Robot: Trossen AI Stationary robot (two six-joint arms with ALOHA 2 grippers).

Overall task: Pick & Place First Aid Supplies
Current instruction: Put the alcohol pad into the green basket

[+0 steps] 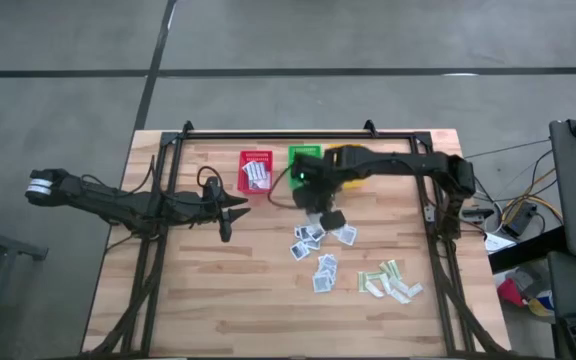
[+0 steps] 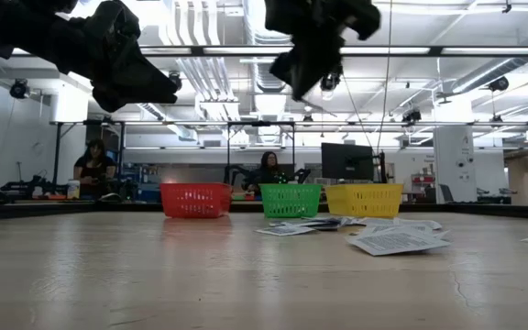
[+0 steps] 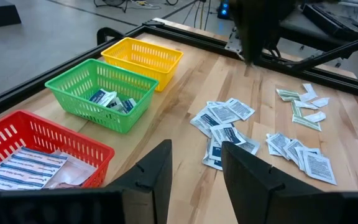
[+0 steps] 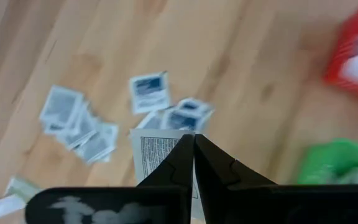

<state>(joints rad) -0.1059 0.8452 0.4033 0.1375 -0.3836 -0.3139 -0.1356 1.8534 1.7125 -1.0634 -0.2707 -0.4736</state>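
White-blue packets (image 1: 320, 250) are scattered mid-right on the wooden surface (image 1: 218, 290); behind it, a workshop room. The left pincer (image 1: 226, 212) is spread; the right pincer (image 1: 332, 217) is closed on one packet (image 4: 157, 155).

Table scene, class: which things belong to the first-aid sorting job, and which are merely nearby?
Belong to the job:
white-blue packets
green-beige strips
red basket
green basket
yellow basket

Merely nearby:
monitor
cables
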